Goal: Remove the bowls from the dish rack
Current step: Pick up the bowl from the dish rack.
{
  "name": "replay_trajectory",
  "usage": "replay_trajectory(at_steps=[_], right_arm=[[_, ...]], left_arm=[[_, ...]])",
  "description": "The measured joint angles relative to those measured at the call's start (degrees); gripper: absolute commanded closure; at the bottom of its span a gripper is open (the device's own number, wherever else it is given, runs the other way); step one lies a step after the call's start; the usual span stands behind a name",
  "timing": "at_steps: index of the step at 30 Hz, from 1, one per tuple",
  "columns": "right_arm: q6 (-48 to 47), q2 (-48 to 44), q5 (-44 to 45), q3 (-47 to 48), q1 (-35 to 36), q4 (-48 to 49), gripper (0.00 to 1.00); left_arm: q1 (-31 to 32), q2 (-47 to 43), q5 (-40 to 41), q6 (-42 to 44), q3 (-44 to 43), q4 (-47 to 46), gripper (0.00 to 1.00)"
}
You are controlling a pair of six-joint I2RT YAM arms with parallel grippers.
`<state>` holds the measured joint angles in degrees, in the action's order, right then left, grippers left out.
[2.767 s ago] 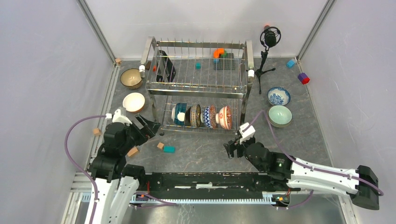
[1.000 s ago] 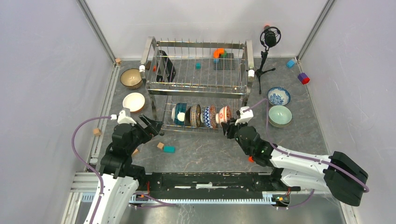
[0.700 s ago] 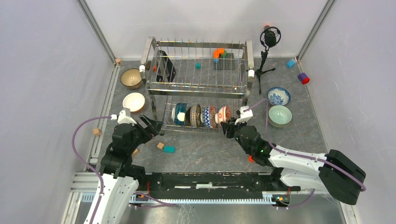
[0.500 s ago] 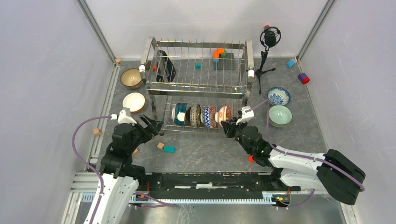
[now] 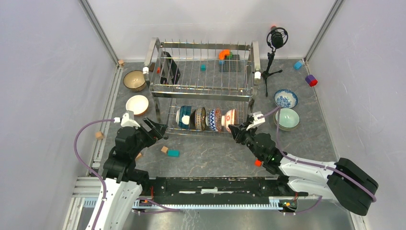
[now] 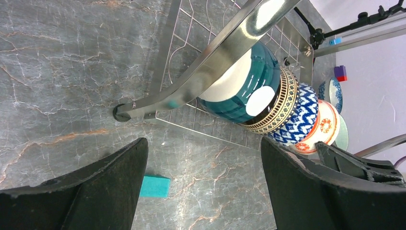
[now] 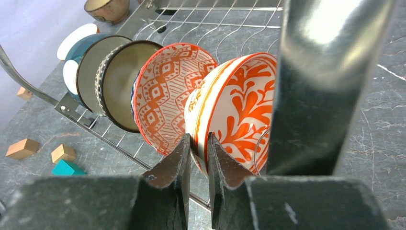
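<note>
Steel wire, shiny and two-tiered, the dish rack (image 5: 201, 89) stands on the grey marbled table (image 5: 210, 155) — bare surface lies open in front of it. Four glazed bowls (image 5: 206, 119) stand on edge in its lower tier, in a row running left to right, hollows facing right. At the row's right end the right pincer (image 7: 198, 143) pinches the rim of the red-and-white bowl (image 7: 234, 105) — one finger inside, one outside, close beside the steel end post (image 7: 321, 81). The left pincer (image 6: 203, 141) hangs spread wide near the rack's left foot (image 6: 119, 112).

R gripper (image 7: 198, 165), btm centre, pinches rim of red-and-white bowl (image 7: 239, 110). Other bowls (image 7: 165, 103) stand on edge to its left in dish rack (image 7: 321, 96).
</note>
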<state>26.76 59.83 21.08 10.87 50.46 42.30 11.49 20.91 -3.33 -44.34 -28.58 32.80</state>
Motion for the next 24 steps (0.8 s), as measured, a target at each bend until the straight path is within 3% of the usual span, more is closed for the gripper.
replay_trajectory(at_steps=[13,24], right_arm=[[1.6,-4.3,-3.6,-3.3,-1.5,2.7,1.0],[10.9,-2.6,-12.0,-7.6,-6.2,13.5,1.0]], left_arm=[[0.3,0.0,0.0,0.0,0.4,0.0,0.07],[0.8,0.0,0.0,0.0,0.5,0.0,0.07]])
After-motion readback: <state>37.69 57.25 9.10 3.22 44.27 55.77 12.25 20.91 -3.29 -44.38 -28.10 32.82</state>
